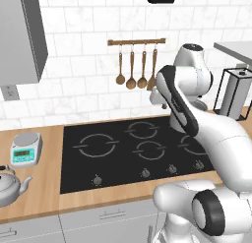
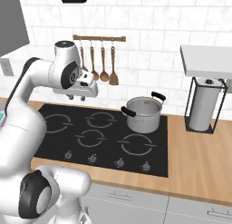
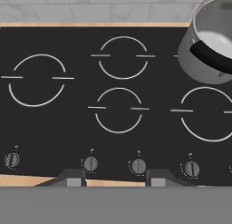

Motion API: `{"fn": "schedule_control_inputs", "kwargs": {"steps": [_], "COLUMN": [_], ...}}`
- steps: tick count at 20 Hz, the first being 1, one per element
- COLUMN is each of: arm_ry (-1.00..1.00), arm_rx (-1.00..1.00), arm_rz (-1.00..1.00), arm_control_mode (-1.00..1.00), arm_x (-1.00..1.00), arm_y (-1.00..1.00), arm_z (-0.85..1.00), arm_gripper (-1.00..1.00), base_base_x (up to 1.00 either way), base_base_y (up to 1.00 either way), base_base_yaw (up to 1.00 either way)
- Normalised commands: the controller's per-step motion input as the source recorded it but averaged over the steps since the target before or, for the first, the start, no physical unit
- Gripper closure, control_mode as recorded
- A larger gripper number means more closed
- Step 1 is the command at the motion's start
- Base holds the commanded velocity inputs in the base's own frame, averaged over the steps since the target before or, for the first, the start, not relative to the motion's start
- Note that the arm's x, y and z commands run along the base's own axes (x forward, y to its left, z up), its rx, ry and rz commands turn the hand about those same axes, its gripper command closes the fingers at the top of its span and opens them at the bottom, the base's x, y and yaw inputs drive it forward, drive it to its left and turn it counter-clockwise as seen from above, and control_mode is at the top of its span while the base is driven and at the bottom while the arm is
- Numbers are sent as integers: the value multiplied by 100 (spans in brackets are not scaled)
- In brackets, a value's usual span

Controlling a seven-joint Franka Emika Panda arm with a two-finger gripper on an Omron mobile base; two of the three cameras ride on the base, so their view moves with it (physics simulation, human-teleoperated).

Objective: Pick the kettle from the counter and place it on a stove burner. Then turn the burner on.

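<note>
Left base view: kettle [image 1: 11,184] on the counter [image 1: 44,197] at far left, below a small scale [image 1: 25,149], well apart from my arm; widest stove burner [image 1: 97,145] bare. Right base view: my gripper [image 2: 77,98] hangs above the cooktop [image 2: 149,162], steel pot [image 2: 143,113] on a rear ring. Hand view: my fingertips [image 3: 72,177] part-open, nothing between them; knobs [image 3: 90,163] just ahead. Risk: the long sideways reach may clip the scale, or a poor handle grip may tip the kettle.

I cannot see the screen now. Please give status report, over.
Gripper open, empty, above cooktop. Kettle on counter, far left, untouched. Steel pot occupies back right burner.
</note>
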Motion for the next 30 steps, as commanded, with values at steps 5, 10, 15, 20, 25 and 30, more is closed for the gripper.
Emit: {"fn": "schedule_control_inputs", "kwargs": {"steps": [5,10,15,20,25,30], "arm_ry": [-9,-21,-24,-11,-9,-6], "arm_rx": [0,-2,-2,0,-4,-10], "arm_rz": [0,5,9,25,33,32], "arm_control_mode": [-100,-100,-100,-100,-100,-100], "arm_x": [-22,-65,-84,-82,-25,14], "arm_y": [24,73,77,49,92,100], "arm_z": [-8,-3,-3,-1,-4,2], "arm_gripper": [-100,-100,-100,-100,-100,-100], "base_base_x": [0,0,0,0,0,0], "base_base_y": [0,0,0,0,0,0], "base_base_yaw": [0,0,0,0,0,0]}}
